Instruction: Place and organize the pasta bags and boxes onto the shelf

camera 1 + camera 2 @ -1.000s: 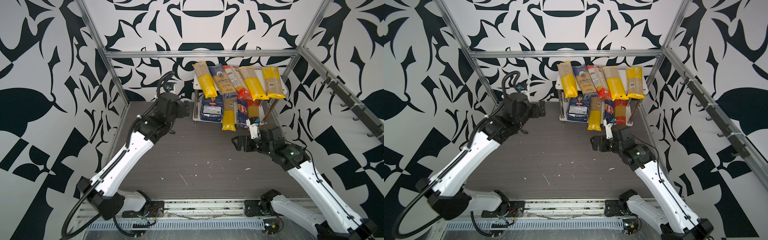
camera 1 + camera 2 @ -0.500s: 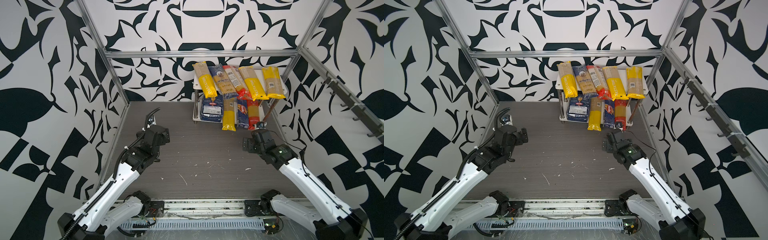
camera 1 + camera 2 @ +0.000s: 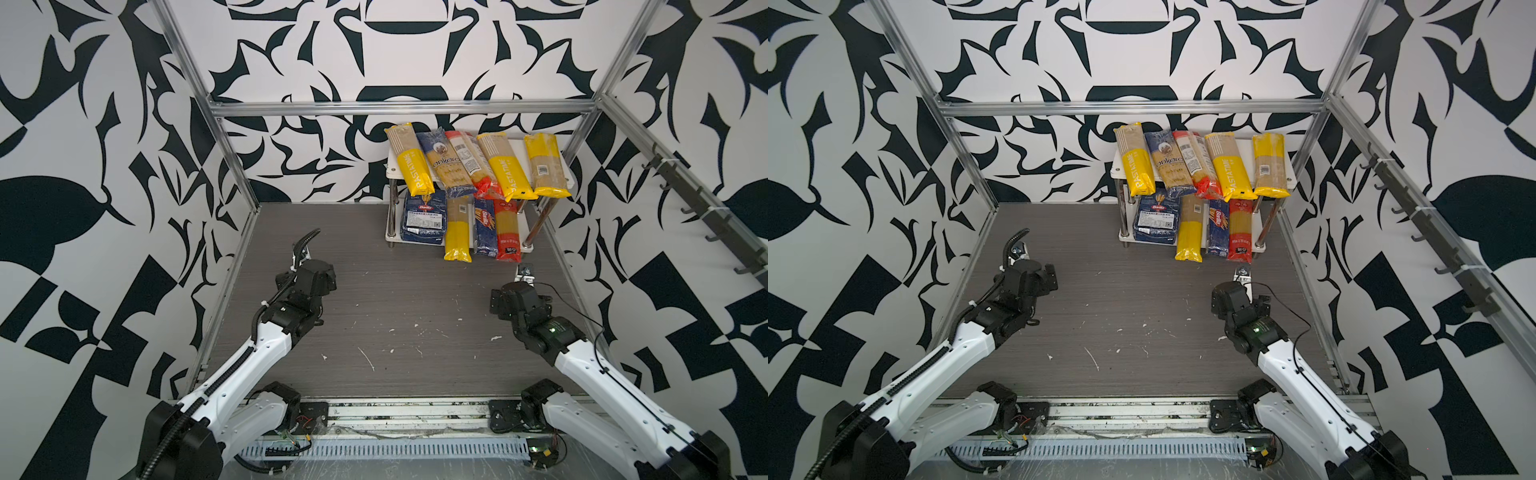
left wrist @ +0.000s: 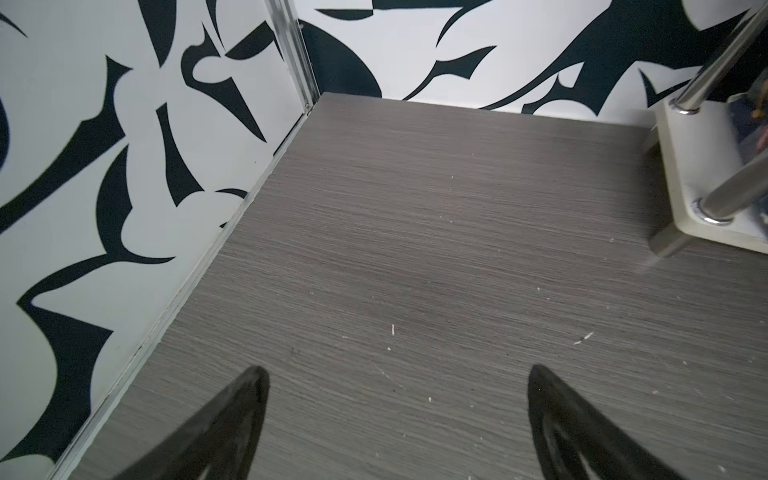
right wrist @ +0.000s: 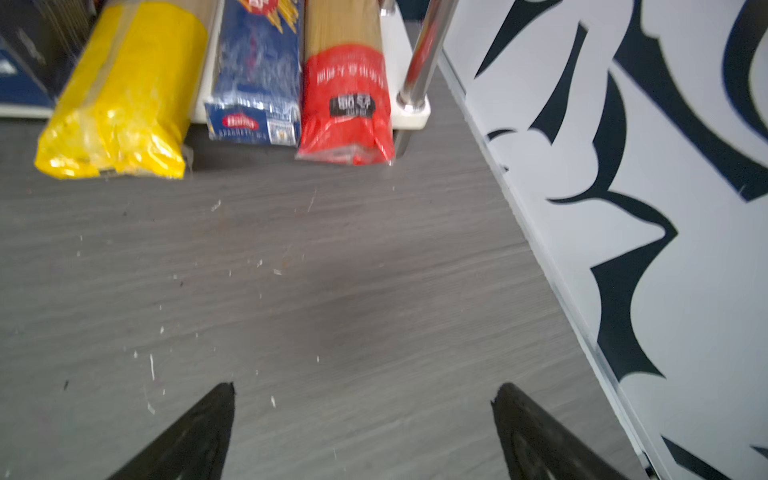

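The shelf (image 3: 391,172) stands at the back right in both top views. Its top board carries several bags side by side, among them a yellow PASTATIME bag (image 3: 411,162) and a navy ankara bag (image 3: 444,164). The lower board holds the wide pasta box (image 3: 423,220), a yellow-ended bag (image 5: 120,95), the narrow spaghetti box (image 5: 257,83) and a red-ended bag (image 5: 347,99). My left gripper (image 4: 397,370) is open and empty over the table's left middle. My right gripper (image 5: 363,388) is open and empty a little in front of the red-ended bag.
The grey wood table (image 3: 395,311) is flecked with pasta crumbs. Aluminium frame rails (image 3: 399,107) and patterned walls close in the back and sides. A rail of hooks (image 3: 706,208) runs along the right wall. The shelf's corner post (image 4: 731,191) shows in the left wrist view.
Both arms have drawn back from the shelf toward the front of the table. The left gripper left the shelf's left side and the right gripper left the lower tier. The packages have not moved.
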You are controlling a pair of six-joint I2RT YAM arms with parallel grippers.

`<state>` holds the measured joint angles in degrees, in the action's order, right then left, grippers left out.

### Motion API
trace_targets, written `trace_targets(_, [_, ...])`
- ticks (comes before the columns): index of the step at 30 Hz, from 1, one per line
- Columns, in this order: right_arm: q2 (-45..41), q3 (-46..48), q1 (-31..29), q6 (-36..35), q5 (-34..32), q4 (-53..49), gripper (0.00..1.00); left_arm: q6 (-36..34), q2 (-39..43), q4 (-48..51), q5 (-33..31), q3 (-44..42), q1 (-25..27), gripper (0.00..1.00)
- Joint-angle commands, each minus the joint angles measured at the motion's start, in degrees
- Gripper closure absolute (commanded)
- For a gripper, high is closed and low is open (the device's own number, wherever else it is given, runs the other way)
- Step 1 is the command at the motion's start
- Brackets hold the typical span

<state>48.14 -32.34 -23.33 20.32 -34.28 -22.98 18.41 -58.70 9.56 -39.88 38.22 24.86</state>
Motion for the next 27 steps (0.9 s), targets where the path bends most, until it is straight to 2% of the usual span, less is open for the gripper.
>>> trace_targets(1, [0.35, 2.42, 0.13, -2.42, -3.13, 8.69, 0.00, -2.31, -0.17, -8.86, 1.93, -2.63, -2.84, 0.01])
trace_targets(8, [4.88, 7.24, 0.65, -10.60, -3.88, 26.07, 0.00, -7.79, 0.47, -25.41, 8.91, -11.87, -12.54, 0.01])
trace_targets(11, [7.56, 9.65, 1.04, -14.62, -4.31, 35.19, 0.00, -8.05, -0.84, -29.28, 11.95, -13.90, -16.88, 0.01])
trace_targets(13, [9.18, 10.34, 2.10, -15.53, -3.06, 38.76, 0.00, -7.80, -2.27, -30.69, 12.07, -14.13, -18.19, 0.01])
trace_targets(18, [14.53, 12.16, 6.63, -16.49, 2.68, 48.05, 0.00, -9.21, -7.76, -41.55, 13.72, -17.47, -20.13, 0.01])
trace_targets(24, [21.92, 13.45, 8.59, -15.89, 3.70, 57.17, 0.00, -10.68, -16.23, -55.26, 16.80, -20.91, -23.57, 0.01])
trace_targets(27, [25.32, 14.28, 9.26, -15.31, 3.94, 61.90, 0.00, -11.59, -16.68, -59.51, 16.74, -22.48, -23.64, 0.01])
